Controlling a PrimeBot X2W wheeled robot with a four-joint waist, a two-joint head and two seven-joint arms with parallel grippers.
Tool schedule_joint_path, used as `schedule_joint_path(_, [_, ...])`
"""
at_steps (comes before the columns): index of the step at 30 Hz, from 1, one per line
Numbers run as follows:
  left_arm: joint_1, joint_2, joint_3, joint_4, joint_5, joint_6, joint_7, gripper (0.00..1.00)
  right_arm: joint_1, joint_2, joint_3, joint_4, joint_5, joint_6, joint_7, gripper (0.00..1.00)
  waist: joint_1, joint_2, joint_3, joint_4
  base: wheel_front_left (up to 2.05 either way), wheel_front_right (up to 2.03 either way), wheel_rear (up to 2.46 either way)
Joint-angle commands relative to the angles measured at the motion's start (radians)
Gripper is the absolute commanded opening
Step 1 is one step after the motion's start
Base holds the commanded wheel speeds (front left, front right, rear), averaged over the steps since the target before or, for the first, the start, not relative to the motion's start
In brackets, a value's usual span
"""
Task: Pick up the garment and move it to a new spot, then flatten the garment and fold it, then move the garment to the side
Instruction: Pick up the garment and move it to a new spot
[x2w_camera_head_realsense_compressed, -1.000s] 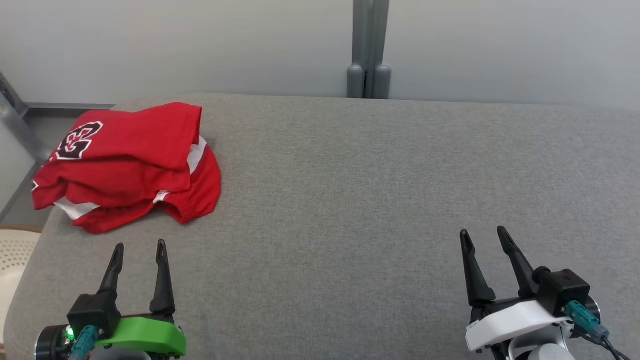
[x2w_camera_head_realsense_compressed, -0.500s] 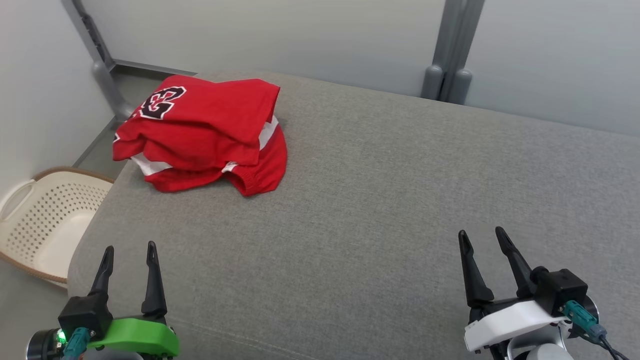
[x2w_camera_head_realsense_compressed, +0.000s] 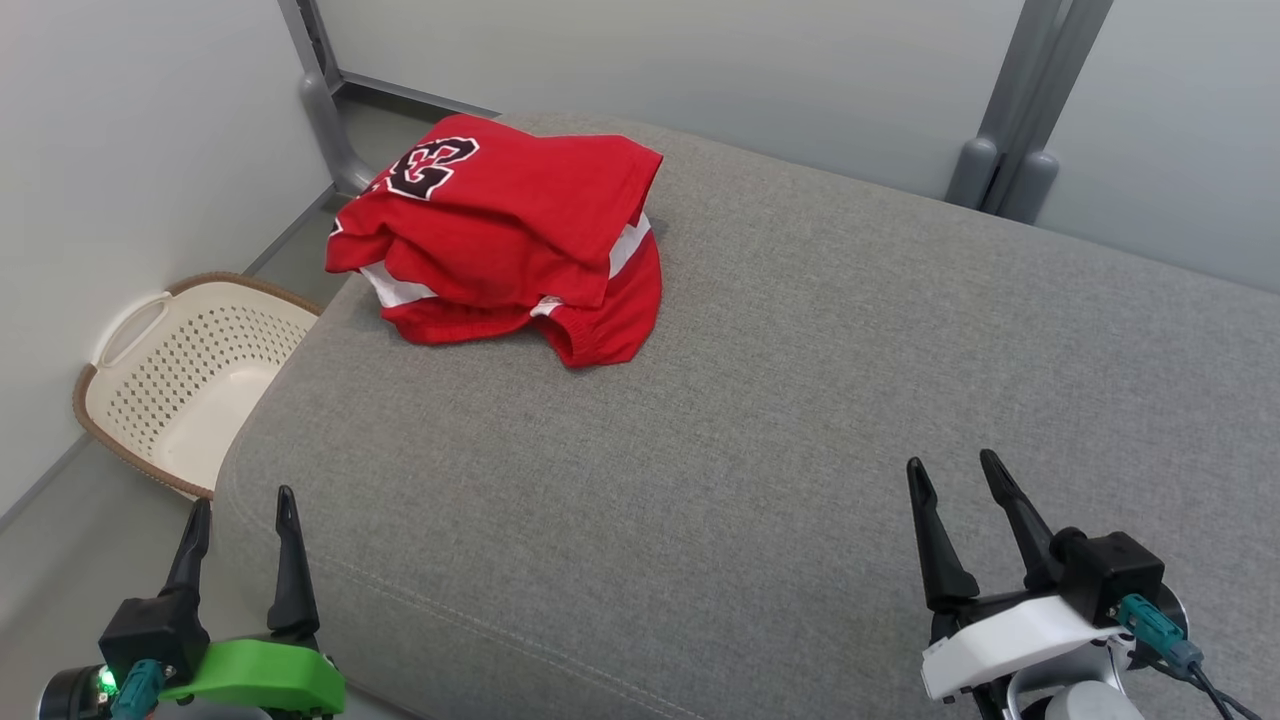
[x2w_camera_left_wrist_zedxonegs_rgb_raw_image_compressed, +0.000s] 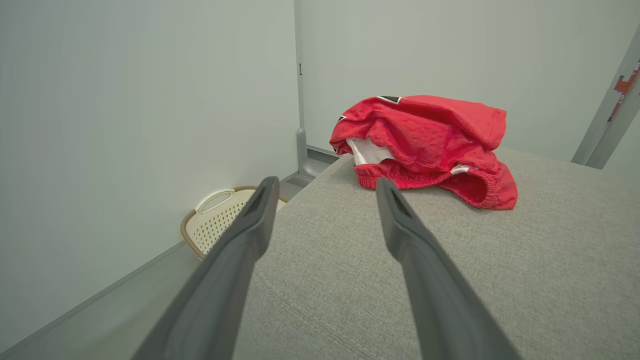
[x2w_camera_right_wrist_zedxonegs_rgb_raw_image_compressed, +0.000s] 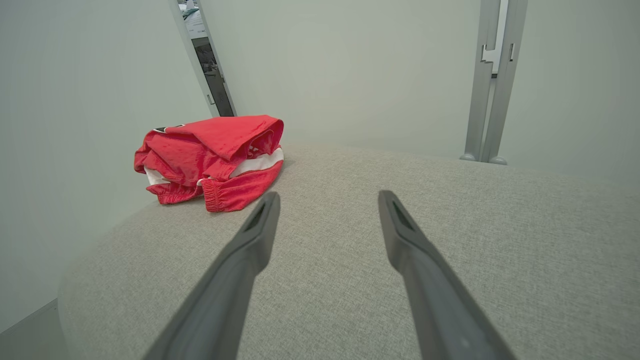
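The garment (x2w_camera_head_realsense_compressed: 505, 235) is a red piece of sportswear with white trim and a black-and-white number, lying bunched and folded over at the far left corner of the grey cushioned surface (x2w_camera_head_realsense_compressed: 780, 400). It also lies ahead of the fingers in the left wrist view (x2w_camera_left_wrist_zedxonegs_rgb_raw_image_compressed: 425, 145) and at the left of the right wrist view (x2w_camera_right_wrist_zedxonegs_rgb_raw_image_compressed: 212, 160). My left gripper (x2w_camera_head_realsense_compressed: 243, 508) stands open at the near left corner, well short of the garment, nothing between its fingers. My right gripper (x2w_camera_head_realsense_compressed: 950, 472) is open too, at the near right, far from the garment.
A cream perforated laundry basket (x2w_camera_head_realsense_compressed: 175, 375) sits on the floor left of the surface, against the pale wall; it appears past the left fingers (x2w_camera_left_wrist_zedxonegs_rgb_raw_image_compressed: 215, 222). Grey upright posts (x2w_camera_head_realsense_compressed: 1005, 170) stand behind the surface at the back wall. The surface's left edge falls away beside my left gripper.
The head camera has swung to the left, so the garment now sits nearer the picture's middle and the basket has come into view. Both grippers stay open; the garment has not moved on the surface.
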Motion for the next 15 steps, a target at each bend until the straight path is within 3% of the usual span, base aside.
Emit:
schedule_joint_path(1, [0.014, 0.004, 0.003, 0.001, -0.010, 0.005, -0.001, 1.00, 0.000, -0.004, -0.001, 0.004, -0.001, 0.000, -0.003, 1.00, 0.0000, 0.0000, -0.001, -0.001, 0.00, 0.00, 0.00])
schedule_joint_path(9, [-0.066, 0.030, 0.017, -0.015, -0.008, -0.008, -0.001, 1.00, -0.024, -0.004, -0.002, 0.006, -0.034, 0.000, -0.002, 1.00, 0.0000, 0.0000, 0.033, -0.049, 0.00, 0.00, 0.00])
schedule_joint_path(15, [-0.227, 0.087, 0.054, -0.003, -0.044, -0.028, -0.001, 1.00, -0.071, -0.016, -0.024, -0.023, -0.081, 0.000, 0.020, 1.00, 0.0000, 0.0000, 0.125, -0.155, 0.00, 0.00, 0.00])
